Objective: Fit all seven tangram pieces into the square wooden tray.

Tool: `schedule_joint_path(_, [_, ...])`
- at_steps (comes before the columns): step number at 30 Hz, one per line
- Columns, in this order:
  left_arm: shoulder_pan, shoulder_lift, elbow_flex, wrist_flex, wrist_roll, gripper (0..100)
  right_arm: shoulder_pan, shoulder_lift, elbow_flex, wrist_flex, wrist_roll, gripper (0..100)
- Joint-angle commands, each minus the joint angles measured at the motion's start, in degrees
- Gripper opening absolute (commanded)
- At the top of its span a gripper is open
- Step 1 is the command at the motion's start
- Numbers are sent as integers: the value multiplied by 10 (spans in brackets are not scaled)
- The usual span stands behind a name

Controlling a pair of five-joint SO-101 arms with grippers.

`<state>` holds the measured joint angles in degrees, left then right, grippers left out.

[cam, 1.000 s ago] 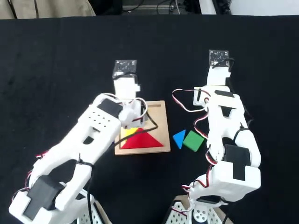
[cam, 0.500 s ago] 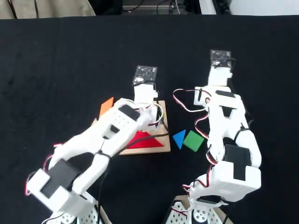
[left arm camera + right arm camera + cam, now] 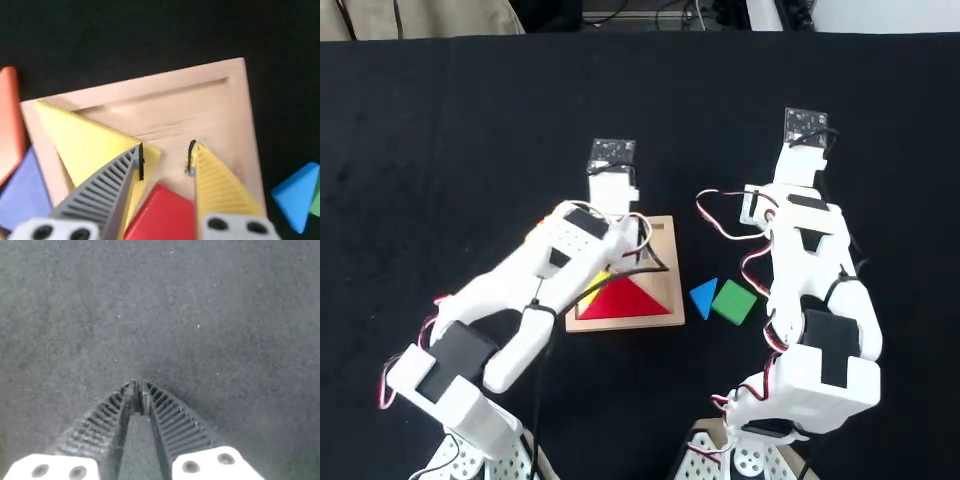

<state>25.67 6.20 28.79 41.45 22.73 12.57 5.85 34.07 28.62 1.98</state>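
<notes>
tray: the square wooden tray [image 3: 662, 226] lies on the black cloth [image 3: 440, 130] between the two arms, with the left arm stretched over it.
pieces in the tray: a red triangle [image 3: 625, 300] lies along the edge nearest the arms' bases. a yellow triangle [image 3: 80, 145] sits just beside it with one corner up at the rim; i cannot tell whether it lies flat.
tray floor: a broad stretch of wood on the far side is bare.
pieces out, right arm's side: a blue triangle [image 3: 703, 297] and a green square [image 3: 734, 301] rest side by side on the cloth, just beside the tray.
pieces out, other side: an orange piece [image 3: 7, 115] and a purple piece [image 3: 22, 195] lie on the cloth against the tray's outer edge.
left gripper [image 3: 166, 159]: over the middle of the tray, jaws parted with nothing between them; the grey finger's tip is over the yellow triangle's edge.
right gripper [image 3: 138, 397]: pinched closed on nothing, above bare cloth, well apart from the tray.
progress: by my reading, two of the seven are in, so well under half is done.
left to do: at least the four loose pieces have to go in, and the yellow triangle may need seating.
</notes>
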Motion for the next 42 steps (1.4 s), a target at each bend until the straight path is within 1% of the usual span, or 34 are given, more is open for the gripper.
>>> schedule_joint_path(1, [-8, -4, -45, 75, -47, 173, 6, -7, -37, 2, -5, 11])
schedule_joint_path(5, [1, -4, -102, 120, -41, 173, 6, -7, -37, 2, -5, 11])
schedule_joint_path(10, [26, 2, -147, 122, -43, 173, 6, -7, -37, 2, -5, 11])
schedule_joint_path(15, [10, 39, -142, 39, -41, 173, 6, -7, -37, 2, -5, 11])
schedule_joint_path(19, [1, 88, -140, 38, -44, 173, 6, -7, -37, 2, -5, 11])
schedule_joint_path(25, [-7, 101, -147, 113, -45, 173, 6, -7, -37, 1, -5, 11])
schedule_joint_path(27, [5, 86, -150, 147, -46, 173, 6, -7, -37, 0, -5, 11])
schedule_joint_path(31, [26, 43, -137, 185, -46, 173, 6, -7, -37, 0, -5, 11])
schedule_joint_path(36, [15, -18, -119, 186, -47, 173, 6, -7, -37, 1, -5, 11])
schedule_joint_path(39, [-13, -48, -119, 186, -78, 173, 6, -7, -37, 1, -5, 11])
schedule_joint_path(42, [-23, -64, -119, 186, -97, 173, 6, -7, -37, 1, -5, 11])
